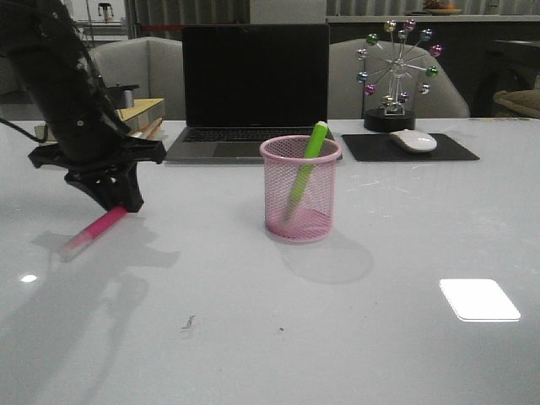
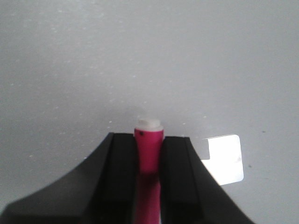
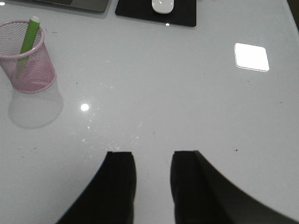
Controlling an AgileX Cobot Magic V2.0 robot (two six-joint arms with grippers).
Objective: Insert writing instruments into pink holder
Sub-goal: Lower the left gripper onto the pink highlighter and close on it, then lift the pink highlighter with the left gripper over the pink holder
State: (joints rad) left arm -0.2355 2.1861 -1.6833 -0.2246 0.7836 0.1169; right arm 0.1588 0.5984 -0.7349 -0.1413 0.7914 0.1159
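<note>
The pink mesh holder (image 1: pixel 299 190) stands mid-table, also seen in the right wrist view (image 3: pixel 29 65). A lime green highlighter (image 1: pixel 305 169) leans inside it, its top above the rim (image 3: pixel 29 33). The magenta highlighter (image 1: pixel 97 229) lies slanted at the left, its pale cap end toward the front. My left gripper (image 1: pixel 126 205) is shut on its far end; in the left wrist view the pink barrel (image 2: pixel 148 154) sits clamped between the two black fingers (image 2: pixel 122 172). My right gripper (image 3: pixel 152 158) is open over bare table, nothing between its fingers.
A laptop (image 1: pixel 253 93) stands behind the holder. A white mouse (image 1: pixel 413 140) rests on a black pad (image 1: pixel 409 148) at the back right, with a ferris-wheel ornament (image 1: pixel 396 76) behind. Books (image 1: pixel 139 114) lie at the back left.
</note>
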